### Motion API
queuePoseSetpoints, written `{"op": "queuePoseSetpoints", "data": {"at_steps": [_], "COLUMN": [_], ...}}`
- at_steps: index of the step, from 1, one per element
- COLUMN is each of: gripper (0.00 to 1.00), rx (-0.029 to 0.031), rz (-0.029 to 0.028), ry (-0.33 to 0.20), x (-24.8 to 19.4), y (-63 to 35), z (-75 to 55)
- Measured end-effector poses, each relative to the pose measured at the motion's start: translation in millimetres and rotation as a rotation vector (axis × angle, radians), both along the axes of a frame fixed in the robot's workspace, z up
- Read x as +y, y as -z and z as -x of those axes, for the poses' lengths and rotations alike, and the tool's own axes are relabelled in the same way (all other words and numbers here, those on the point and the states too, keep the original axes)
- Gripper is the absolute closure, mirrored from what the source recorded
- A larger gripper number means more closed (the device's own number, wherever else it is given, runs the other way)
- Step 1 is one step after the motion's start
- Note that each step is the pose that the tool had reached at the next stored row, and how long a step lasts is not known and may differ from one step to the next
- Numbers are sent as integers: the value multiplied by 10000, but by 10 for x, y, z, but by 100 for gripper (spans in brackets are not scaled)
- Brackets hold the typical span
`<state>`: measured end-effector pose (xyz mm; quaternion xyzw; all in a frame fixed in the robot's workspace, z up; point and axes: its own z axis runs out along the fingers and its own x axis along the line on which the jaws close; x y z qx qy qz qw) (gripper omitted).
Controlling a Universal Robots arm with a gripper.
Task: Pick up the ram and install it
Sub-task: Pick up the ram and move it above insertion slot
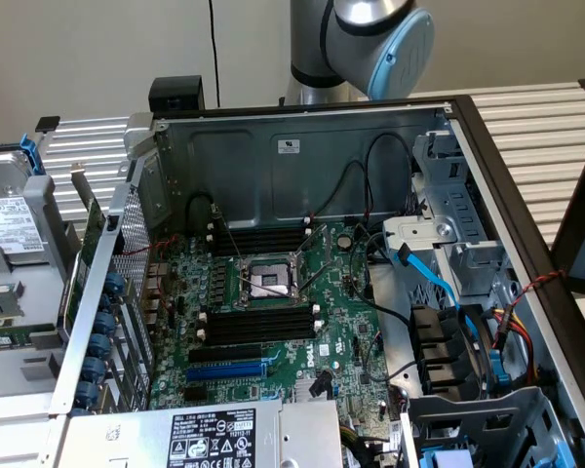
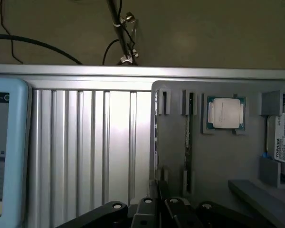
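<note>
Wrist view: we see the tool point(image 2: 159, 202) with its fingers drawn together and nothing between them, by the edge of a gray holder point(image 2: 218, 161) on the ribbed counter point(image 2: 85, 142). The ram point(image 2: 188, 137) stands on edge in a slot of that holder, just beside a processor point(image 2: 226, 113), near the tool but untouched. In the exterior view we see the open computer case point(image 1: 302, 146) with black memory slots point(image 1: 258, 327) on its motherboard.

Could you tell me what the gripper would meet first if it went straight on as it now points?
The gripper would probably meet the grey holder tray, near its edge by the ribbed table, beside the ram standing on edge; depth is unclear.
</note>
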<state>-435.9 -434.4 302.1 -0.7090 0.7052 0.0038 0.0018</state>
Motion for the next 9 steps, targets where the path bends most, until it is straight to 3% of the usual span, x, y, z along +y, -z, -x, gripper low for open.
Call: {"op": "queuePoseSetpoints", "data": {"at_steps": [9], "gripper": [87], "rx": [28], "rz": [0], "ry": [0], "x": [-184], "y": [-411], "z": [-286]}}
